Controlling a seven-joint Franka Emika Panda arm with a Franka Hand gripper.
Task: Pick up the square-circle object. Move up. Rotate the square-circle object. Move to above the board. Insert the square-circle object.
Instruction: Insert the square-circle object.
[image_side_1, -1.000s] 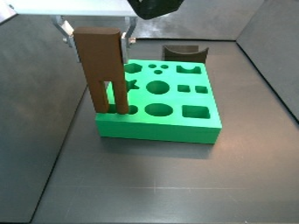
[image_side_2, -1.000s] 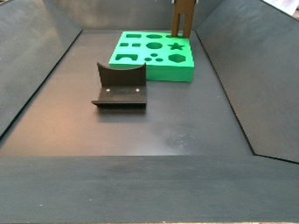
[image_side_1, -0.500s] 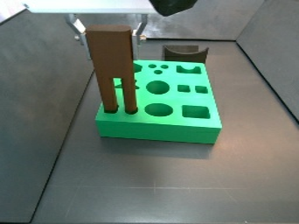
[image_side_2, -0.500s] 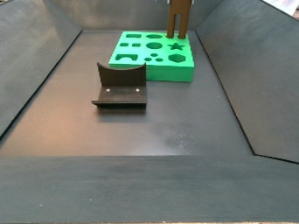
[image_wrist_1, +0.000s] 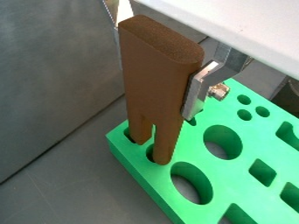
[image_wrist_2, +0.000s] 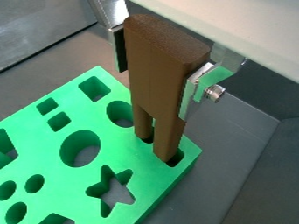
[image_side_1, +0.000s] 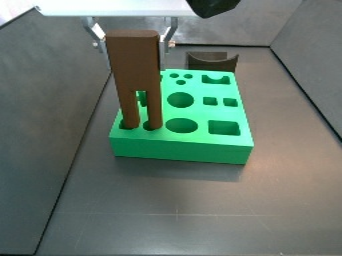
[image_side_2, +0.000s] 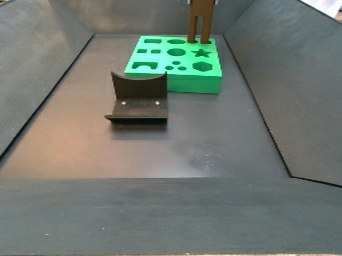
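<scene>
Gripper (image_wrist_2: 158, 63) jaws clamp the block (image_wrist_2: 162, 83) upright, both pegs just above holes at the board (image_wrist_2: 70, 153) corner.

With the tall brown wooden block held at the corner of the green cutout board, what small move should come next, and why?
Probably a short straight push down. The gripper clamps the tall brown wooden block upright, and in both wrist views its two pegs are still just above holes at a corner of the bright green cutout board. All of the block stands above the board, so seating seems unfinished.
</scene>
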